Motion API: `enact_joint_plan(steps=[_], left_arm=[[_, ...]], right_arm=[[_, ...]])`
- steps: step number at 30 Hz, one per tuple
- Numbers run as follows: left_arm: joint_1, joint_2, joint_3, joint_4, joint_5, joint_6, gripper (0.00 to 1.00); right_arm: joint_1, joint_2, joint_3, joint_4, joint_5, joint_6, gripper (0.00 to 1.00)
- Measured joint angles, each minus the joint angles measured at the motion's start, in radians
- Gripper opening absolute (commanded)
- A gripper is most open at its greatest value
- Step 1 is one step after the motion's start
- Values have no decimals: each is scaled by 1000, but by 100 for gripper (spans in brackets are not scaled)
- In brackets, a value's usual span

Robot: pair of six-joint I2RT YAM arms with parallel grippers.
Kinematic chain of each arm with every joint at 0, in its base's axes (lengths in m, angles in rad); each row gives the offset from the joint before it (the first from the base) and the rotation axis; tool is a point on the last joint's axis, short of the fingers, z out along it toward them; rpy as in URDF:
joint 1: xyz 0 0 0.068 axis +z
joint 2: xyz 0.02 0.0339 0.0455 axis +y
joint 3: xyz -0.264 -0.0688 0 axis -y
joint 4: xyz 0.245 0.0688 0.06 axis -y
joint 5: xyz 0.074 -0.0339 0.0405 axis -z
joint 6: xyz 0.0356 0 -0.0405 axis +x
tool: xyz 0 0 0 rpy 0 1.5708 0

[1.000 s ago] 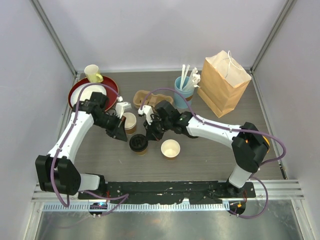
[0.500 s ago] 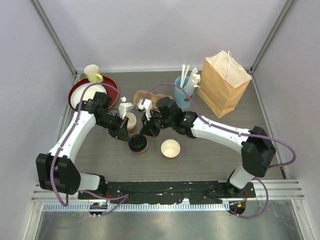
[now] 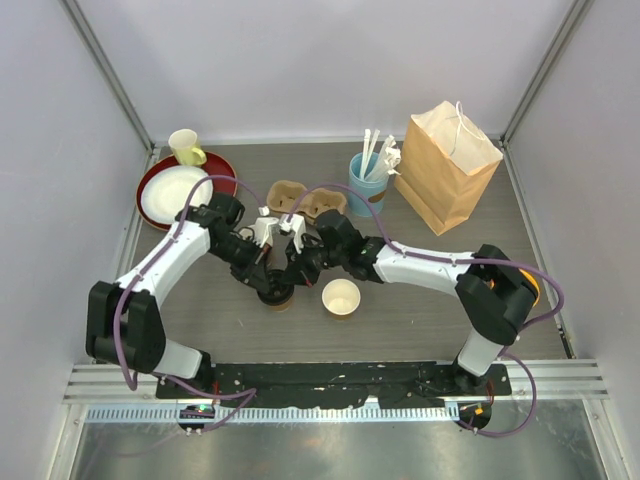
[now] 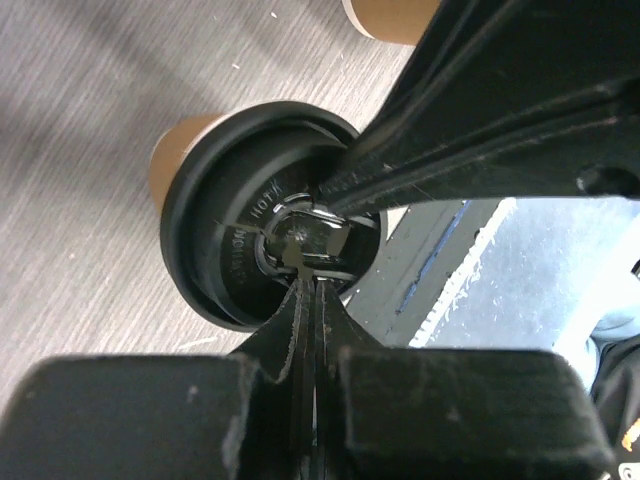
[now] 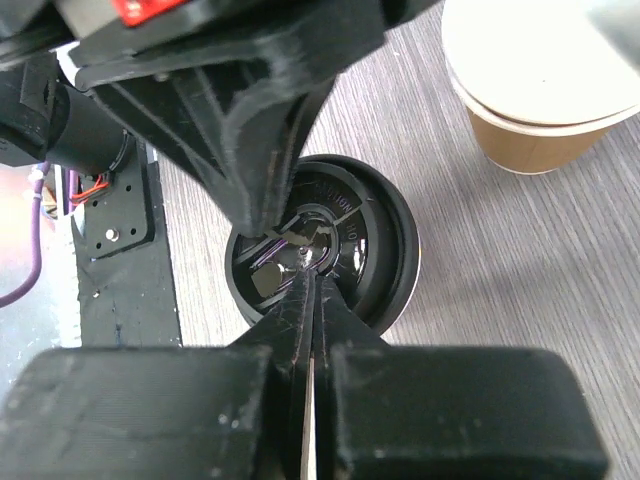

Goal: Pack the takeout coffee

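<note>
1. The cup (image 3: 277,296), capped with its black lid (image 4: 225,230), stands on the table just below the middle of the top view. It is left of the open cup (image 3: 341,297) and apart from it.
2. The left gripper (image 4: 305,258) has its fingers pressed together with nothing between them. Its tips rest in the lid's sunken centre.
3. The right gripper (image 5: 308,265) is likewise closed and empty, and its tips meet the same spot from the other side.
4. Step in hand, as I read it: both arms are pushing the lid down to seat it on the cup. Neither is gripping it.
5. Only this one capped cup shows; a second cannot be seen.
6. The next move likely calls for lifting both tips clear, spreading one pair of fingers and taking the cup round its wall below the lid. It would then go upright to the carrier (image 3: 300,198) above centre or the bag (image 3: 450,165) at upper right.
7. Risk: too hard a squeeze could crumple the paper or pop the lid.
</note>
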Motion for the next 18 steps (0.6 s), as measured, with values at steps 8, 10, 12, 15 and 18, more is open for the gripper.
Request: enact_joint_plan(steps=[8,10,12,15,18], left_arm=[[0,25,4,29,10,2,0],[0,23,6,23,18,5,0],[2,16,18,0,24,13,0],[5,-16,41,-46,23,24,0],[17,-48,88,-89,23,38,0]], right_arm=[[-5,-5,-47,87,-16,27,1],[-5,-7,-33,59,-16,19,1],[-1,-9,-7,13,-9,5,1],[8,-10,40,-37,-1,-13,1],[14,-21,84,-51,-1,-18,1]])
